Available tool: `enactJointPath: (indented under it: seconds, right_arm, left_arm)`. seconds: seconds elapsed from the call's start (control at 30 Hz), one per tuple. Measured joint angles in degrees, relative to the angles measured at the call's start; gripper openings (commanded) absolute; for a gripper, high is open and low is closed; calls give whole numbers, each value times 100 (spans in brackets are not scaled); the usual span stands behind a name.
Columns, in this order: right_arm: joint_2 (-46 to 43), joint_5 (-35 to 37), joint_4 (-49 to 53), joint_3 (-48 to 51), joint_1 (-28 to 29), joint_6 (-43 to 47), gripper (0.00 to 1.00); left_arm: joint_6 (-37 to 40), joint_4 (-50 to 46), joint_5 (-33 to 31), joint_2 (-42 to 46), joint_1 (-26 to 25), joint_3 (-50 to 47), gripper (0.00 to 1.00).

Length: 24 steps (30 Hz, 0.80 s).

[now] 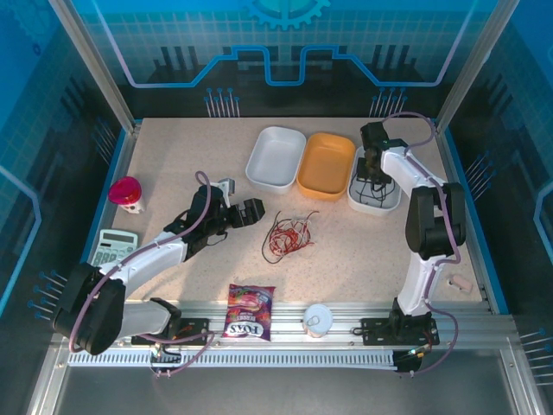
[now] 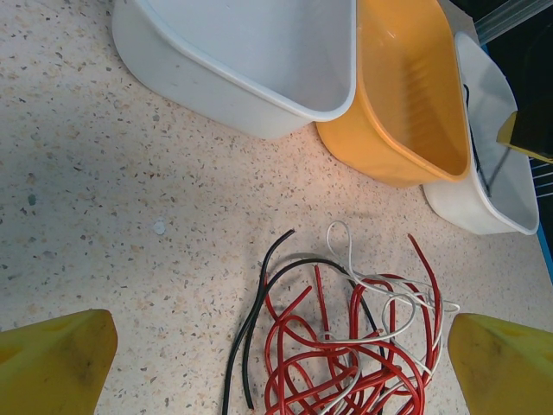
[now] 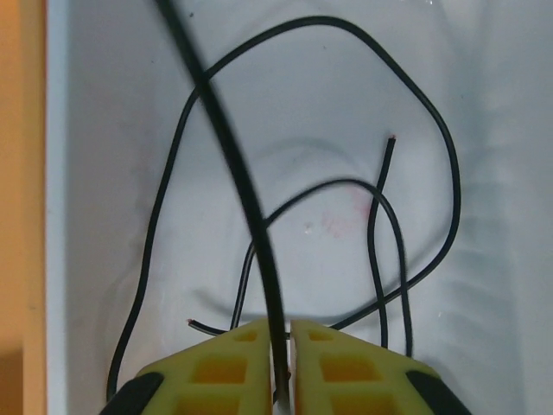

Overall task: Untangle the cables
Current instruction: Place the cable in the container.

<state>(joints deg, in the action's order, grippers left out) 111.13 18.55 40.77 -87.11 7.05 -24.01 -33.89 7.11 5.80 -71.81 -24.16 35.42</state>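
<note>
some thin black cables (image 3: 432, 173) sit in the white plastic bin (image 3: 510, 78), one pinched by the right fingers (image 3: 259, 339); a red-black-white cable tangle (image 2: 346, 354) waits beneath the spread left fingers (image 2: 56, 359).

The left white-and-black arm (image 1: 147, 259) stretches low from its base at seven o'clock toward the middle. Its left gripper (image 1: 246, 212) is aimed at three o'clock, with the yellow fingers (image 2: 52, 359) spread wide apart. The right white-and-black arm (image 1: 432, 226) stands folded at the elbow, its wrist at one o'clock. Its right gripper (image 3: 283, 350) points down, the fingers almost together and pinching a thin black cable (image 3: 251, 199).
</note>
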Motion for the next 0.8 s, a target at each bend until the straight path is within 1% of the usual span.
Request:
enactJointPath:
  seconds: [0.13, 0.43, 0.67, 0.8]
  right_arm:
    - [33, -20, 48, -42, -39, 0, 29]
    - [-81, -125, 79, 2, -48, -17, 39]
    - [-796, -212, 109, 216, -48, -42, 44]
    - [-1416, -400, 15, 562, -48, -105, 52]
  left_arm:
    - [0, -7, 0, 0, 0, 0, 99]
    - [109, -240, 2, 0, 0, 28, 99]
    - [181, -341, 4, 0, 0, 85, 99]
    - [293, -439, 83, 0, -4, 127, 99]
